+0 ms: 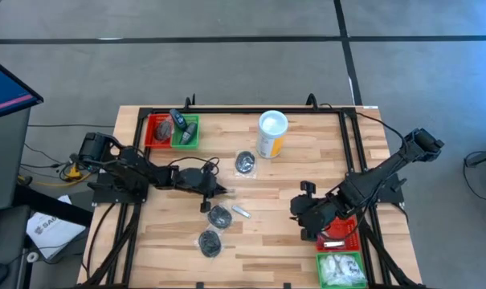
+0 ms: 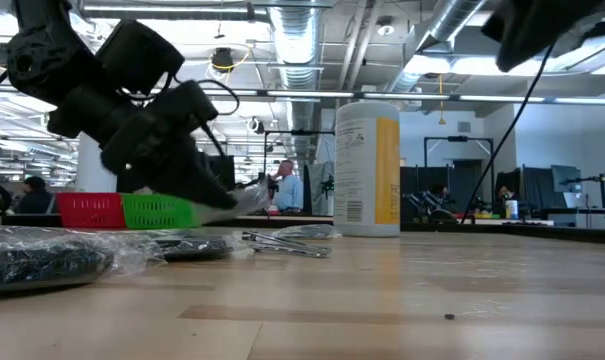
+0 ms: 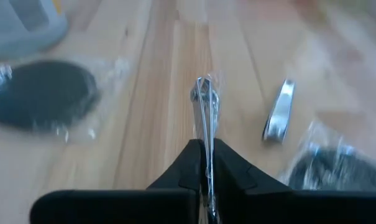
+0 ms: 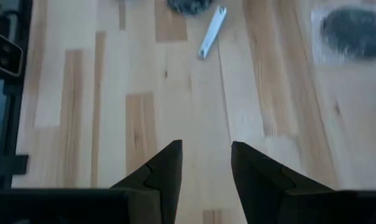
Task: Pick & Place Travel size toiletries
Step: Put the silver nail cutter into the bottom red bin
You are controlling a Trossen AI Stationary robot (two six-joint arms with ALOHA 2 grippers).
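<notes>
My left gripper (image 1: pixel 222 190) (image 3: pixel 206 146) is at the table's middle, shut on a thin silvery piece in clear wrap (image 3: pixel 204 102). A second silvery piece (image 1: pixel 241 212) (image 3: pixel 279 112) lies flat beside it. Three dark pucks in clear wrap lie flat on the wood: one (image 1: pixel 245 162) near the canister, two (image 1: pixel 219 215) (image 1: pixel 210 241) toward the near edge. A small dark bottle (image 1: pixel 178 120) sits in the far-left bins. My right gripper (image 1: pixel 300 209) (image 4: pixel 206 163) hangs open over bare wood at the right, touching nothing. My left gripper pinches the wrapped silvery piece by one end (image 3: pixel 206 138) between its two fingers. The fingers slant down from the table's left and lie along the piece, whose free end (image 3: pixel 202 84) juts out past them. In the low view the wrap (image 2: pixel 250 197) shows above the tabletop.
A yellow canister with a white lid (image 1: pixel 271 134) (image 2: pixel 368 168) stands at the far middle. Red and green bins (image 1: pixel 172 131) sit at the far left. Another red and green pair (image 1: pixel 341 249) at the near right holds white packets (image 1: pixel 339 269). A black frame rims the table.
</notes>
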